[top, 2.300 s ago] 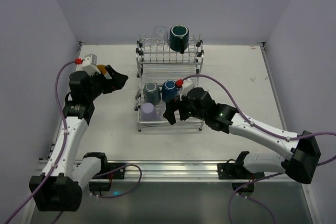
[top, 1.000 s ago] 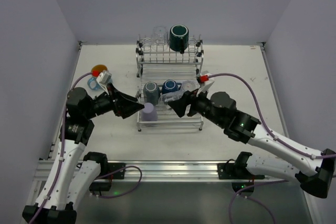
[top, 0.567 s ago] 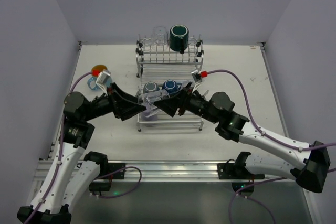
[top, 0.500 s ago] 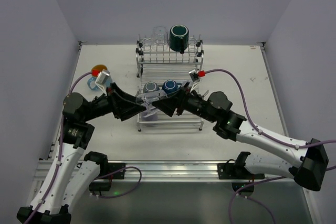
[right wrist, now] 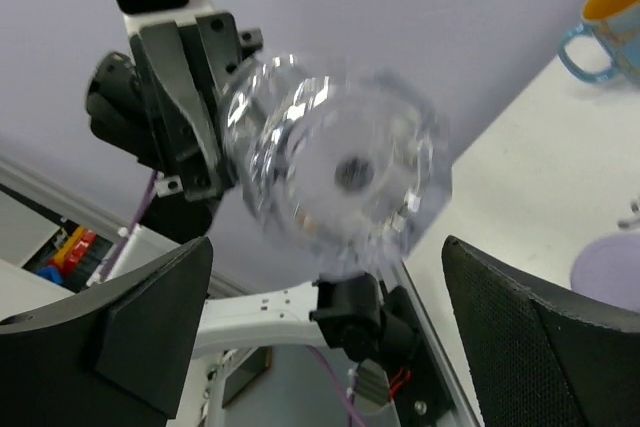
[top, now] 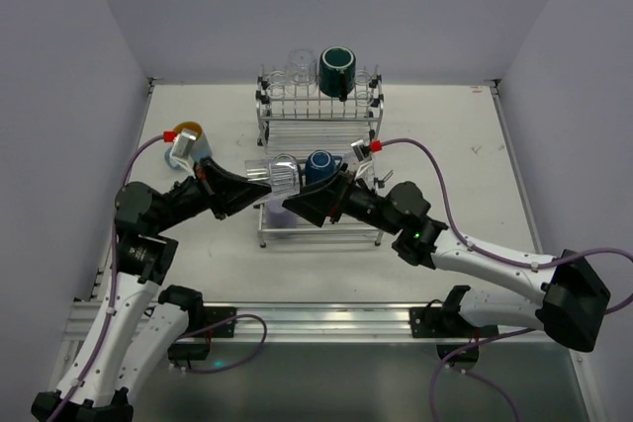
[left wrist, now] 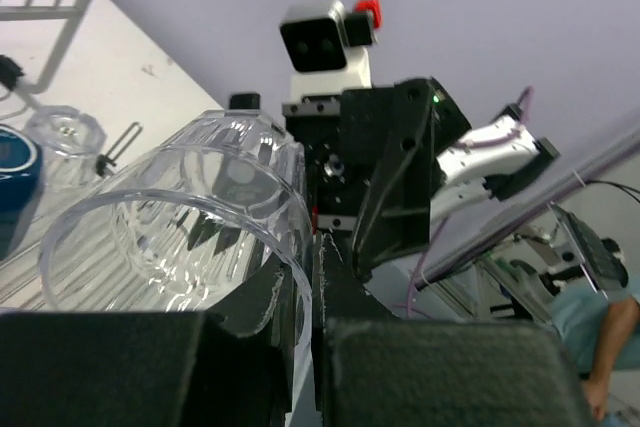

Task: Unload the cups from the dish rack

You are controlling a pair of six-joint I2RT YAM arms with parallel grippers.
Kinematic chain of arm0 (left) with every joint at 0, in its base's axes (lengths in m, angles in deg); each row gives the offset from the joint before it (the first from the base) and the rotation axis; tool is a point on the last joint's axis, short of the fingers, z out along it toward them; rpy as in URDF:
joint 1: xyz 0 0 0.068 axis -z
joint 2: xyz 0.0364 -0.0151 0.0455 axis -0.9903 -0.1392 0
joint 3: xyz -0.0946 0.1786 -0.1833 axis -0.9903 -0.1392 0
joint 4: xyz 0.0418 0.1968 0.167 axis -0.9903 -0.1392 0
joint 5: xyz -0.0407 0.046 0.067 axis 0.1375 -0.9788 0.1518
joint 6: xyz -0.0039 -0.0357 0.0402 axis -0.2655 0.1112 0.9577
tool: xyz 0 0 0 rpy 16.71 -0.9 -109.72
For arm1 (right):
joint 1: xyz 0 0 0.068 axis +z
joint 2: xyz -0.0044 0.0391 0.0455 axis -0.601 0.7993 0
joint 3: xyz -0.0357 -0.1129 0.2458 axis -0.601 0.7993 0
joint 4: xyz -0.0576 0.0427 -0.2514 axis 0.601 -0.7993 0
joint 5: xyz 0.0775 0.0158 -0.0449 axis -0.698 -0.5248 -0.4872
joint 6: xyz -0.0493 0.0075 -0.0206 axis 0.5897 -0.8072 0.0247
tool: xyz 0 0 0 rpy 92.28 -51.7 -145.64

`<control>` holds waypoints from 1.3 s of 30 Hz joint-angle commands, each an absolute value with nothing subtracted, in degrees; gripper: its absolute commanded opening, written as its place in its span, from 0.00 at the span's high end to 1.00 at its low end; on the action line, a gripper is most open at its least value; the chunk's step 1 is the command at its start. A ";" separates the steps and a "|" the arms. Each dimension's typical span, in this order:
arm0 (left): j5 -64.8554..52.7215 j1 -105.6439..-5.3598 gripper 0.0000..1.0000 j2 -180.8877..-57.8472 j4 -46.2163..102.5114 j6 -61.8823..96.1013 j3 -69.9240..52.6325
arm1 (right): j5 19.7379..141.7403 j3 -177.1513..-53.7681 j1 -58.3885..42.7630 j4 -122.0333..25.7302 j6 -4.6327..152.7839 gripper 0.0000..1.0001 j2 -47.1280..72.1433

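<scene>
My left gripper pinches the clear glass tumbler at its rim, the wall nipped between the two fingers, so the glass hangs on its side in the air above the front tray of the dish rack. My right gripper faces the tumbler's base with fingers spread wide and nothing between them; I judge that gap keeps it from knocking the glass. The orange-lined mug stands on the table to the left, which suggests that side as the drop-off
</scene>
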State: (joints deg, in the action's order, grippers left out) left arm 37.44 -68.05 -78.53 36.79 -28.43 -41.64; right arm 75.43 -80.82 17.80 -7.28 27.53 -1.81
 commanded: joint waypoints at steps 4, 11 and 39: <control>14.89 -68.20 1.00 -83.15 9.12 -6.41 -29.86 | 79.32 -72.70 13.43 -7.90 27.45 0.01 -11.87; -12.47 -68.29 1.00 -93.08 -5.94 4.34 -19.47 | 85.56 -77.18 12.89 -35.06 41.41 0.01 -20.23; -33.31 -68.38 0.63 -140.90 -7.88 12.08 -10.77 | 92.86 -89.39 25.63 -55.73 59.18 0.01 -5.03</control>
State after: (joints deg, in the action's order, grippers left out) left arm -29.38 -68.11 -140.43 -8.52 10.36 -12.50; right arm 88.54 -85.06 23.72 -54.50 55.94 -7.58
